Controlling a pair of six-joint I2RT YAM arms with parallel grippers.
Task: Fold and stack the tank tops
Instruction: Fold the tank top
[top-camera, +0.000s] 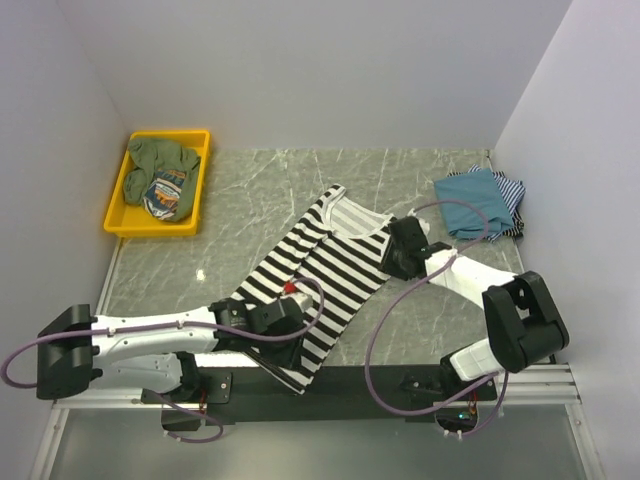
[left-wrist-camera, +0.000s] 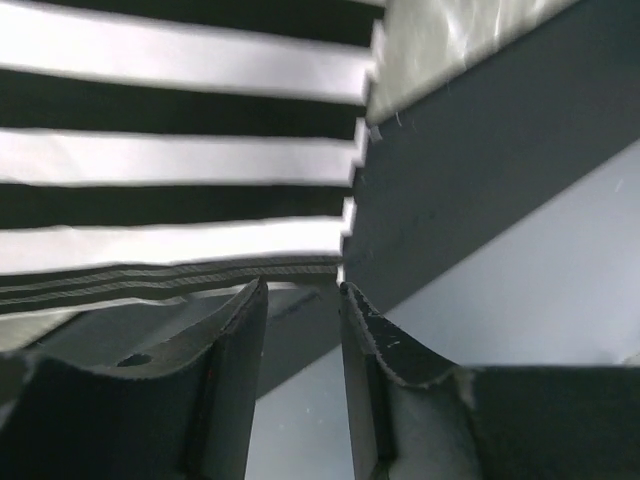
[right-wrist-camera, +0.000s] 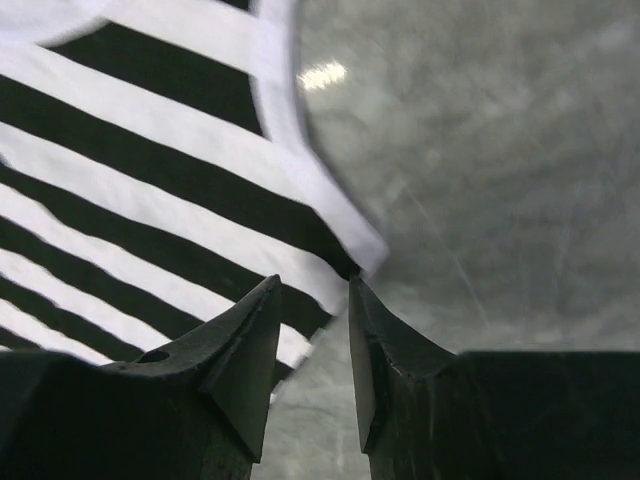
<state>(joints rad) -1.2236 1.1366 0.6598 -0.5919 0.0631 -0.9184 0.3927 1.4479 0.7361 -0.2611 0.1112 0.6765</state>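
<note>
Marble table (top-camera: 300, 170): work surface, bounded by a dark strip along the bottom edge of the top view.

Black-and-white striped tank top (top-camera: 320, 270): spread flat on a diagonal through the centre of the frame, neckline at upper right, hem at lower left overhanging that strip. Judged laid out for folding, not yet folded.

Yellow tray (top-camera: 115, 205), upper left: holds bundled garments (top-camera: 165, 175).

Teal tank top (top-camera: 470, 205), upper right: folded, lying over a thin-striped tank top (top-camera: 512, 190), evidently the start of the stack.

Left gripper (left-wrist-camera: 302, 288): at the hem corner, jaws slightly apart, nothing seen between them.

Right gripper (right-wrist-camera: 315, 282): at the white-bound armhole edge, jaws likewise slightly apart. Opposite ends are covered, presumably for a joint lift.
</note>
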